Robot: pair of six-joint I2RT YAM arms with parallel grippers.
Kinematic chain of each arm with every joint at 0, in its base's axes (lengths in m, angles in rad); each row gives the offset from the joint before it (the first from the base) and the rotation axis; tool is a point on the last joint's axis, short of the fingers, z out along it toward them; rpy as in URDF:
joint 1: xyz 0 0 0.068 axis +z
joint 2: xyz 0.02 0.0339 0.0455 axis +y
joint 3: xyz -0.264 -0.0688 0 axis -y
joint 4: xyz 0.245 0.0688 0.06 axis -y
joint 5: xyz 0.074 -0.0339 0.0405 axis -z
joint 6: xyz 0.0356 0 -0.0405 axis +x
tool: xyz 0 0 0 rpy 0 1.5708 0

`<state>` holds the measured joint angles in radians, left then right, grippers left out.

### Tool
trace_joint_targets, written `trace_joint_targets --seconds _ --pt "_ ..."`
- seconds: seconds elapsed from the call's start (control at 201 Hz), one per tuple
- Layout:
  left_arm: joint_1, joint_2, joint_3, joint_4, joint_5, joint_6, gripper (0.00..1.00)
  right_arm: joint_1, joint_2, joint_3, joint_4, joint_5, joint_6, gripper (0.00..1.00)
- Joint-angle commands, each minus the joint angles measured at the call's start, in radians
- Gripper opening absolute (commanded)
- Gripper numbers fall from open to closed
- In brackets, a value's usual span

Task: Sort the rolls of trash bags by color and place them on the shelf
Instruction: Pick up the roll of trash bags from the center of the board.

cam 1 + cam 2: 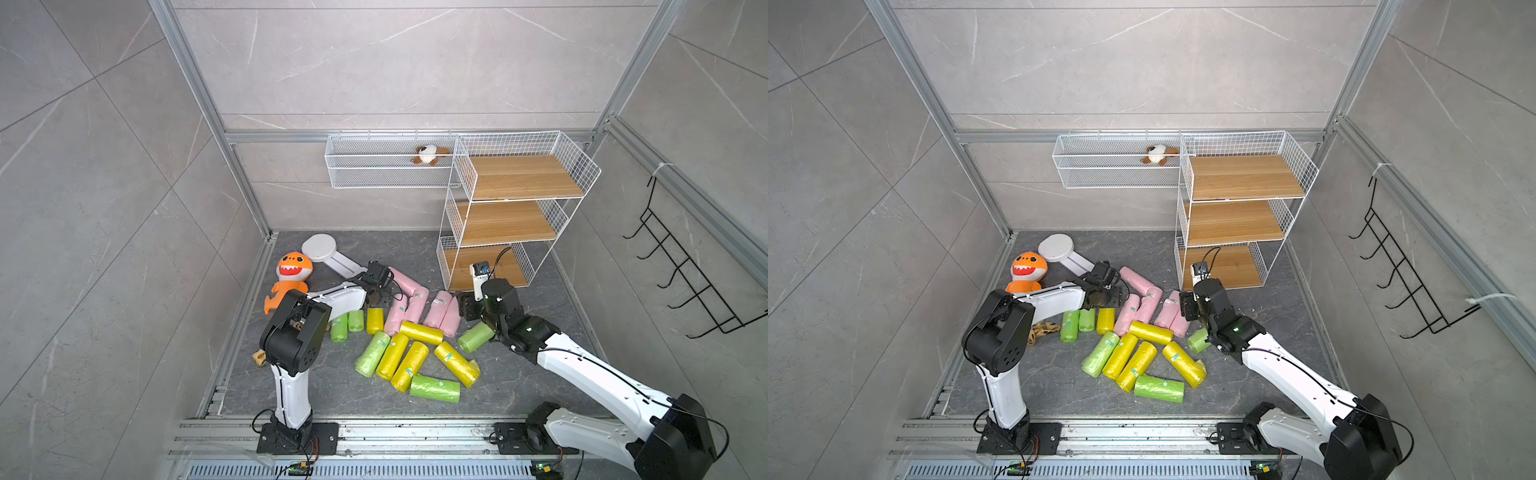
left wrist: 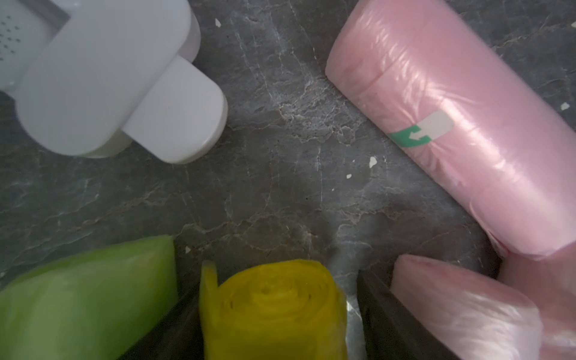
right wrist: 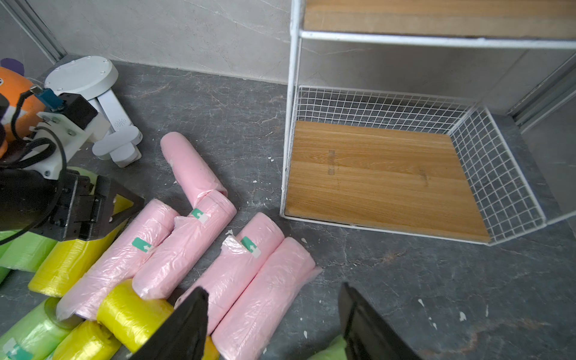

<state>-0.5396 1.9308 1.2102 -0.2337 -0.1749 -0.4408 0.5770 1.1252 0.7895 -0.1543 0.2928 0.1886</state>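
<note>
Straddles the end of a yellow roll [image 2: 271, 311] with the left claw [image 2: 274, 280], jaws partly open, one finger [image 2: 168, 336] against the plastic and a thin gap at the other, so no firm hold on it. Finds a green roll [image 2: 87, 299] just beside that claw on one flank and a pink roll [image 2: 461, 314] on the other flank, both lying on the dark table [image 2: 280, 156]. Meets, a little ahead of the same claw, a longer pink roll [image 2: 452, 124] lying slantwise and a white plastic gadget [image 2: 103, 81]. Holds the right claw [image 3: 272, 288] open and empty, well above the ends of a pair of pink rolls [image 3: 268, 299] lying side by side. Shows the remaining rolls of trash bags [image 1: 409, 365] heaped on the table between the two claws and back toward the arm bases. Has the shelf [image 3: 389, 174] near, just ahead of the right claw, standing on the table; farther off, beyond the left claw, an orange shark toy [image 1: 291, 278]; farthest and highest, a white wire basket [image 1: 386, 166] with a small plush toy [image 1: 430, 154] inside.
</note>
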Motion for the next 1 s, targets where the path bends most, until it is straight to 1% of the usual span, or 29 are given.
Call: trace_joint_targets --seconds 0.0,0.05,0.119,0.249,0.294,0.358,0.433,0.557,0.622,0.657,0.756,0.811,0.99 --pt "0.000 0.039 0.044 -0.009 -0.018 0.027 0.74 0.006 0.005 -0.018 0.017 -0.029 0.029 0.70" --pt "0.000 0.046 0.051 -0.009 -0.024 0.027 0.71 0.006 0.005 -0.015 0.005 -0.039 0.034 0.70" --pt "0.000 0.040 0.048 0.004 -0.027 0.021 0.65 0.006 0.001 -0.010 -0.009 -0.049 0.038 0.71" --pt "0.000 -0.010 0.021 0.061 -0.038 0.002 0.53 0.006 -0.011 -0.001 -0.035 -0.071 0.042 0.71" --pt "0.001 -0.034 0.010 0.082 -0.043 -0.005 0.48 0.006 -0.014 0.004 -0.042 -0.088 0.041 0.71" --pt "0.003 -0.072 -0.003 0.109 -0.050 -0.017 0.43 0.007 -0.019 0.010 -0.038 -0.143 0.044 0.71" --pt "0.008 -0.136 -0.027 0.157 -0.055 -0.037 0.39 0.013 -0.025 0.011 -0.007 -0.244 0.055 0.72" --pt "0.023 -0.285 -0.093 0.290 -0.028 -0.106 0.37 0.041 -0.018 0.000 0.118 -0.388 0.126 0.73" --pt "0.026 -0.371 -0.143 0.387 0.000 -0.170 0.38 0.066 0.003 0.000 0.196 -0.434 0.176 0.75" --pt "0.026 -0.414 -0.168 0.438 0.012 -0.211 0.38 0.082 0.018 0.001 0.244 -0.453 0.200 0.77" --pt "0.026 -0.518 -0.226 0.571 0.043 -0.338 0.37 0.125 0.070 -0.001 0.390 -0.476 0.265 0.81" --pt "0.026 -0.564 -0.254 0.637 0.052 -0.408 0.37 0.143 0.102 -0.004 0.479 -0.483 0.299 0.85" --pt "0.021 -0.664 -0.332 0.786 0.051 -0.601 0.36 0.192 0.188 -0.003 0.707 -0.480 0.372 0.99"
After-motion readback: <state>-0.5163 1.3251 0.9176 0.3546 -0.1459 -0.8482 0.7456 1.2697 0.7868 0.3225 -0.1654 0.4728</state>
